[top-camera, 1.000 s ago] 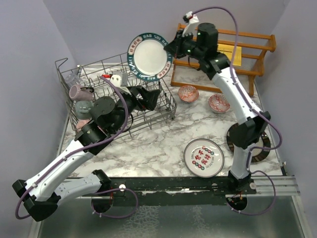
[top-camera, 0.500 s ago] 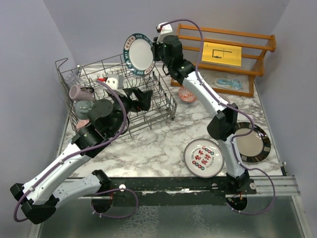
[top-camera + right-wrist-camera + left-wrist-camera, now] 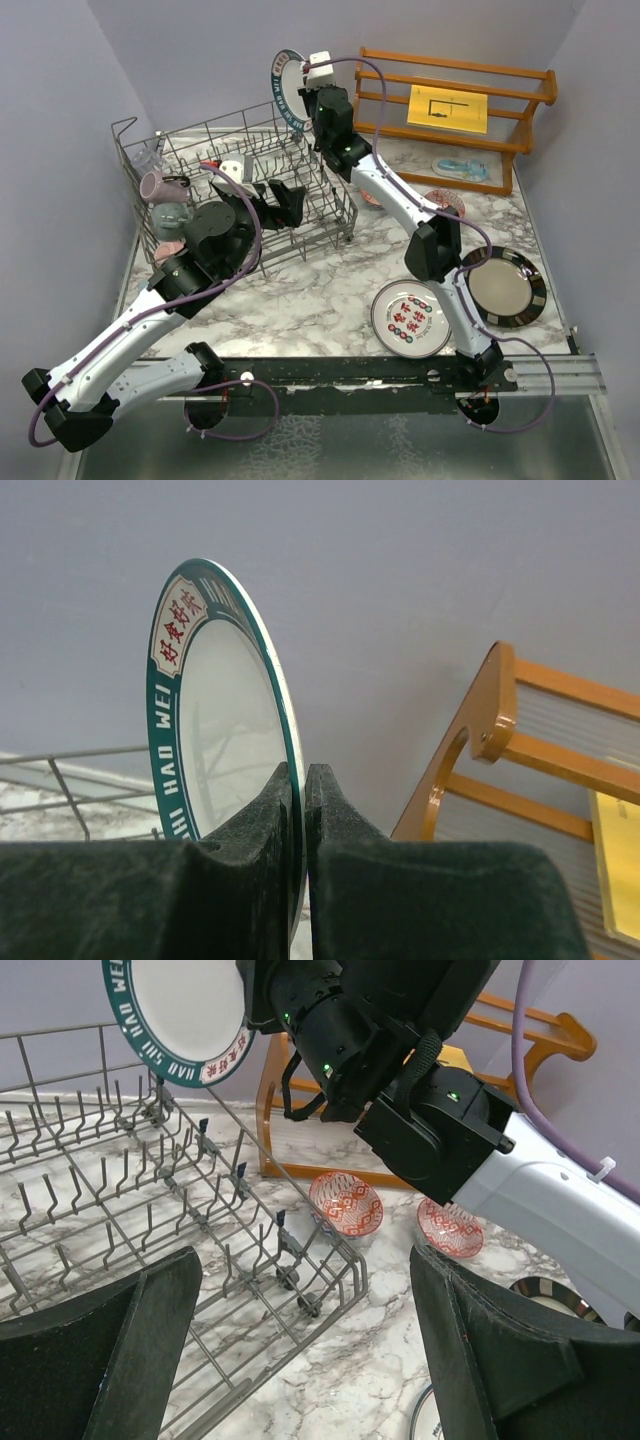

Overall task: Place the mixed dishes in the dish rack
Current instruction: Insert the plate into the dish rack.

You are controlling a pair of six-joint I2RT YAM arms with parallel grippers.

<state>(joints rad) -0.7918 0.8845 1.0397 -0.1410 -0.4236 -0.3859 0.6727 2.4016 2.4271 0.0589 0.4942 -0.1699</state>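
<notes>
Marble-patterned table (image 3: 330, 285), seen from above.

1. Dish rack (image 3: 215, 140), grey wire, at 10 o'clock. 3 mugs sit along its 9 o'clock side: mauve mug (image 3: 160, 185), grey mug (image 3: 170, 215), pink mug (image 3: 168, 248).
2. Wooden shelf (image 3: 500, 72), orange-brown, at 1 o'clock.
3. Dark-rimmed plate (image 3: 507, 288), flat on the table at 4 o'clock.
4. White plate with red characters (image 3: 411, 318), flat at 5 o'clock.
5. Teal-rimmed lettered plate (image 3: 215, 730), upright on edge at 12 o'clock, above the rack's far edge. The right pincer (image 3: 303, 780) is clamped tight on its rim.
6. Left pincer (image 3: 283, 200), spread wide and holding nothing, over the rack's 3 o'clock end.
7. 2 red-patterned bowls (image 3: 345, 1203), (image 3: 450, 1228), on the table between rack and shelf.
</notes>
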